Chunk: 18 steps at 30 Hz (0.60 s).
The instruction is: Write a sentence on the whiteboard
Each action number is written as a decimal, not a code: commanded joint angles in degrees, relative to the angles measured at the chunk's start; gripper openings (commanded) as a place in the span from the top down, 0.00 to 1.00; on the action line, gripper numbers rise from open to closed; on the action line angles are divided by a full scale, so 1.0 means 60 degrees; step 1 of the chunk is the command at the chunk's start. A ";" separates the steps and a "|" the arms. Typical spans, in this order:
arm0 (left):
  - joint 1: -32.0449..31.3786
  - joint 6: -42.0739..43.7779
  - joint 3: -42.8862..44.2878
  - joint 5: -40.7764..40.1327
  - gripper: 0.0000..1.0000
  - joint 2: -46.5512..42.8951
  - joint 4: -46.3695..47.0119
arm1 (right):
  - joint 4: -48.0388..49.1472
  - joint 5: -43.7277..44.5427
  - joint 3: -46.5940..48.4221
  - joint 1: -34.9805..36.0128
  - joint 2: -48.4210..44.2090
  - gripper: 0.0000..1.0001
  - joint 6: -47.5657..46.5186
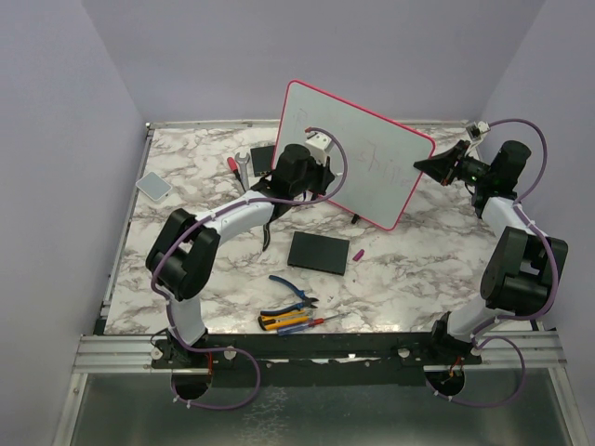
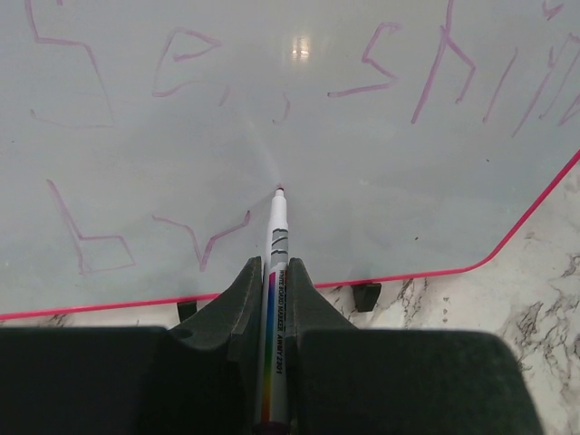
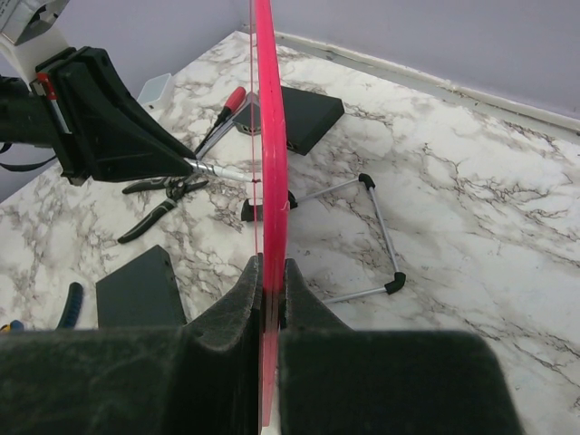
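The whiteboard, pale grey, pink-red-framed, with a faint pinkish sentence, stands tilted at the far middle of the table. Its long axis runs from far left to right. The left gripper clamps a marker; the right gripper pinches the board's edge.

**Tilted whiteboard blocks mid-table; room at front right**

The whiteboard stands tilted across the middle back of the marble table. The right gripper clamps its right edge. The left gripper grips a marker at its face, that arm crossing the centre. A wire stand takes up the tabletop behind. In front lie a black slab, blue pliers and small hand tools. Bare marble lies at front right and far left, near a grey pad.
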 commanded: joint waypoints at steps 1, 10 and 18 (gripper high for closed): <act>-0.0027 0.0058 0.0350 0.0058 1.00 0.0282 0.0123 | -0.0655 0.0064 -0.0101 0.0225 0.0227 0.99 -0.0603; -0.0029 0.0055 0.0462 -0.0012 1.00 0.0402 0.0149 | -0.0649 0.0064 -0.0101 0.0226 0.0233 0.99 -0.0605; -0.0031 0.0139 -0.0096 0.0204 1.00 -0.0305 0.0081 | -0.0658 0.0075 -0.0098 0.0235 0.0226 0.99 -0.0615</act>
